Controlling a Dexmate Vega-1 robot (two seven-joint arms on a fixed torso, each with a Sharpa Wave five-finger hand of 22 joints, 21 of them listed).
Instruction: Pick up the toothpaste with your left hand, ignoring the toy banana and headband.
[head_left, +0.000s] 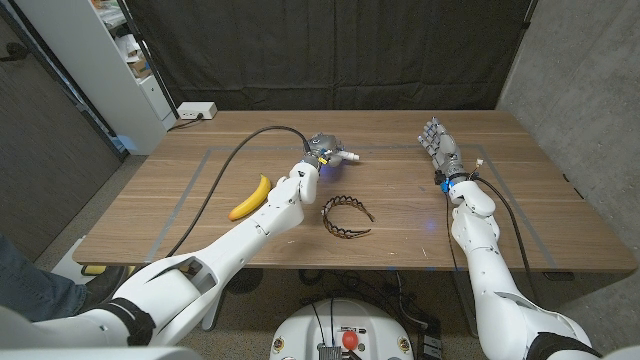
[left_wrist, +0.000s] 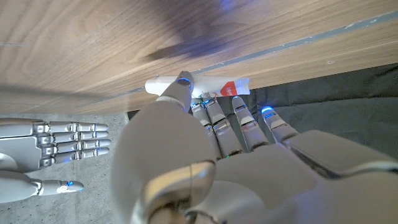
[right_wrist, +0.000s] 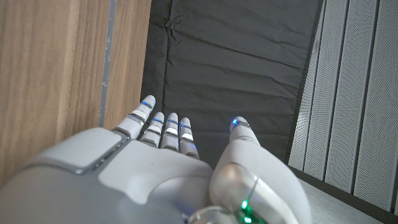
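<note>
wooden table (head_left: 400, 225): brown grain surface, rectangular, with a thin pale line marking an inner rectangle. black curtain (head_left: 330, 50): matte fabric backdrop behind the far edge. white shelving (head_left: 95, 60): tall unit at my far left. black cable (head_left: 225, 175): smooth cord arcing across the table on my left side. my left hand (head_left: 318, 152): white and grey shell, fingers closed around the toothpaste; in the left wrist view my fingers (left_wrist: 214, 115) curl over the tube and my thumb presses on its top. my right hand (head_left: 436, 140): same build, blue lights at the tips, nothing in it, fingers straight and close together, well apart from the other items on my right side. toy banana (head_left: 250, 197): yellow, curved, glossy, lying on the table just beside my left forearm. headband (head_left: 345, 215): thin black arc with fine teeth, lying flat near the table's middle. toothpaste (head_left: 347, 156): white tube, held in my left hand at the table's far middle, one end poking out toward my right; a red label patch shows on it in the left wrist view, its writing too small to read.
</note>
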